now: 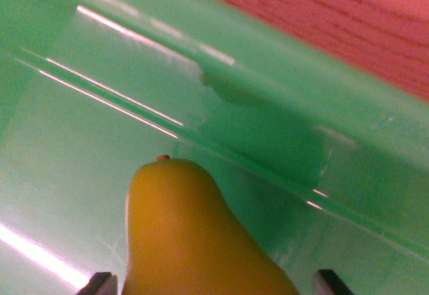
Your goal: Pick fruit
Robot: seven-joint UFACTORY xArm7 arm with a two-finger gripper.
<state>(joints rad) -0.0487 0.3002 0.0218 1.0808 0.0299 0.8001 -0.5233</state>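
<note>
A yellow pear [194,234] fills the lower middle of the wrist view, its small reddish stem end pointing up and away from the camera. My gripper [214,285] straddles it. Only the two dark fingertips [99,284] show, at the bottom edge on either side of the fruit. Each tip sits very close to the pear's side, with a thin sliver of green between them. Whether the fingers press on the pear lower down is hidden below the frame edge. The pear is inside a translucent green plastic bin [281,87].
The green bin's wall and rim run diagonally from upper left to lower right, just beyond the pear. A reddish wooden surface [348,20] lies outside the bin at the upper right. Bright glare streaks cross the bin's floor.
</note>
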